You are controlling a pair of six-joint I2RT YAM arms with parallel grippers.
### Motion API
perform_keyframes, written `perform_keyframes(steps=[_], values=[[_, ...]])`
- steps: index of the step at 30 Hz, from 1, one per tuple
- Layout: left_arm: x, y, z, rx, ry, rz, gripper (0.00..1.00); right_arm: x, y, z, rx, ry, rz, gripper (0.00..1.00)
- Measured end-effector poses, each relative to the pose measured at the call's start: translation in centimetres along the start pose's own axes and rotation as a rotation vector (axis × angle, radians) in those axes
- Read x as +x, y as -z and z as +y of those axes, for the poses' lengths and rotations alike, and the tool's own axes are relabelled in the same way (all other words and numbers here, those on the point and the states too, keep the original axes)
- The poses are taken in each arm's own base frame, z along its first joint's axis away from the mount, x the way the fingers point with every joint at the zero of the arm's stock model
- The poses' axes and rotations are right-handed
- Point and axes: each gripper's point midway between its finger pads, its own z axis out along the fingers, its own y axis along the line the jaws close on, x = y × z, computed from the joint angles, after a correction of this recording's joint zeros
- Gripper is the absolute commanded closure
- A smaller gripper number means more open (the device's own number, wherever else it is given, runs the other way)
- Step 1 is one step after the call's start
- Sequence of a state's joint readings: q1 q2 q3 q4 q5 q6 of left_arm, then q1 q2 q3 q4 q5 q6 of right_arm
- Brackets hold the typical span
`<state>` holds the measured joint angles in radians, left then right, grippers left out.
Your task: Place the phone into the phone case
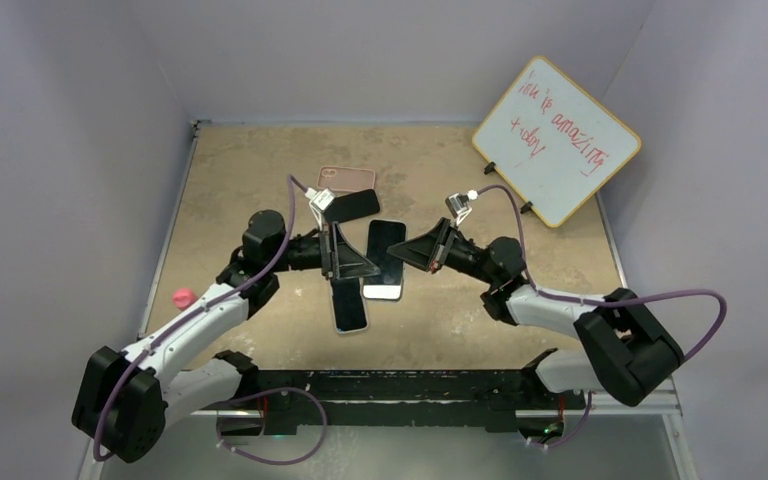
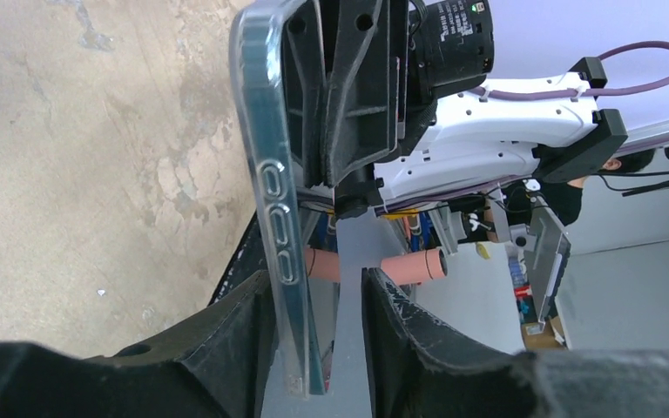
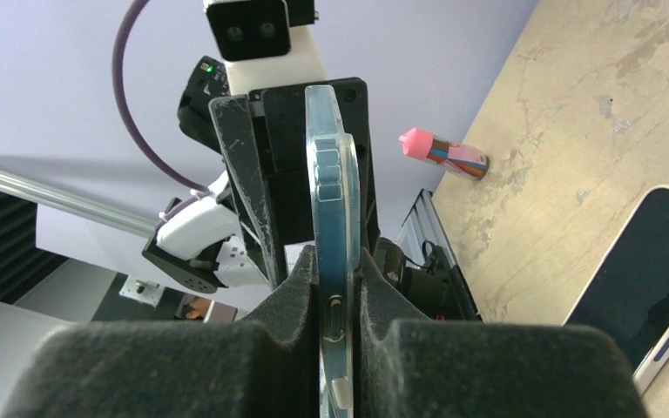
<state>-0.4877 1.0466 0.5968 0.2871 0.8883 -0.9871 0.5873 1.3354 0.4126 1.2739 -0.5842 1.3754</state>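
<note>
You see a scuffed tan table (image 1: 260, 170) boxed in by pale lavender walls, with a whiteboard (image 1: 557, 140) leaning in the far right corner and a pink marker (image 1: 183, 297) at the left edge. Your left gripper (image 1: 345, 255) and right gripper (image 1: 422, 250) meet mid-table. The right gripper's fingers (image 3: 287, 313) are clamped on the clear phone case (image 3: 335, 226), held on edge. Your left gripper's fingers (image 2: 235, 322) flank the case too; contact is unclear. A dark-screened phone (image 1: 384, 258) lies flat beneath.

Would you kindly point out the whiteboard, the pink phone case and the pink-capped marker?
whiteboard (image 1: 557, 138), top external view, middle of its white face.
pink phone case (image 1: 346, 178), top external view, its back.
pink-capped marker (image 3: 447, 154), right wrist view, its barrel.
</note>
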Motion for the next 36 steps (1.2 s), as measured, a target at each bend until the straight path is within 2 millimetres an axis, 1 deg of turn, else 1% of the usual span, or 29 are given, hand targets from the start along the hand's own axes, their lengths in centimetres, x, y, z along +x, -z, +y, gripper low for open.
perform_keyframes(steps=[2,4,5,7,8,9,10,11,14,17,19,22,23,25,27,31,36], values=[[0.2,0.0,0.1,0.009,0.012,-0.001,0.59,-0.1,-0.1,0.1,-0.005,-0.001,-0.005,1.0],[0.4,-0.1,0.3,0.011,0.022,0.002,0.63,-0.4,-0.2,0.3,-0.011,-0.002,-0.012,1.0],[0.4,-0.1,0.4,0.012,0.03,0.003,0.69,-0.4,-0.3,0.3,-0.013,-0.004,-0.013,1.0],[0.4,-0.2,0.6,0.013,0.042,0.003,0.86,-0.5,-0.4,0.2,-0.013,-0.009,-0.015,1.0],[0.4,-0.3,0.7,0.015,0.047,0.004,0.92,-0.5,-0.4,0.1,-0.012,-0.012,-0.015,1.0],[0.4,-0.3,0.6,0.022,0.05,0.006,0.99,-0.5,-0.4,0.0,-0.009,-0.015,-0.014,0.98],[0.4,-0.4,0.5,0.029,0.049,0.005,1.0,-0.5,-0.5,-0.1,-0.007,-0.018,-0.012,0.93],[0.4,-0.4,0.5,0.031,0.058,0.004,1.0,-0.5,-0.4,-0.1,-0.009,-0.015,-0.011,0.84],[0.4,-0.4,0.4,0.039,0.06,-0.002,1.0,-0.4,-0.5,-0.1,-0.007,-0.013,-0.007,0.63],[0.3,-0.4,0.7,0.032,0.06,-0.014,1.0,-0.3,-0.4,-0.2,0.007,-0.011,0.0,0.45],[0.3,-0.5,1.0,0.023,0.064,-0.023,1.0,-0.1,-0.3,-0.4,0.017,-0.001,0.009,0.36],[0.0,-0.5,1.2,0.013,0.063,-0.04,1.0,0.3,-0.1,-0.7,0.04,0.018,0.026,0.26],[-0.1,-0.5,1.2,0.011,0.061,-0.047,1.0,0.4,0.0,-0.7,0.044,0.024,0.035,0.25],[-0.4,-0.5,1.2,0.006,0.055,-0.064,1.0,0.9,0.3,-0.7,0.047,0.036,0.055,0.24],[-0.6,-0.5,1.0,0.003,0.048,-0.08,1.0,1.5,0.7,-0.7,0.048,0.047,0.08,0.25],[-1.2,-0.3,0.7,-0.001,0.025,-0.114,1.0,2.7,1.4,-1.0,0.055,0.054,0.134,0.32],[-1.6,-0.3,0.8,-0.01,0.021,-0.137,1.0,3.7,1.8,-1.2,0.056,0.068,0.18,0.42]])
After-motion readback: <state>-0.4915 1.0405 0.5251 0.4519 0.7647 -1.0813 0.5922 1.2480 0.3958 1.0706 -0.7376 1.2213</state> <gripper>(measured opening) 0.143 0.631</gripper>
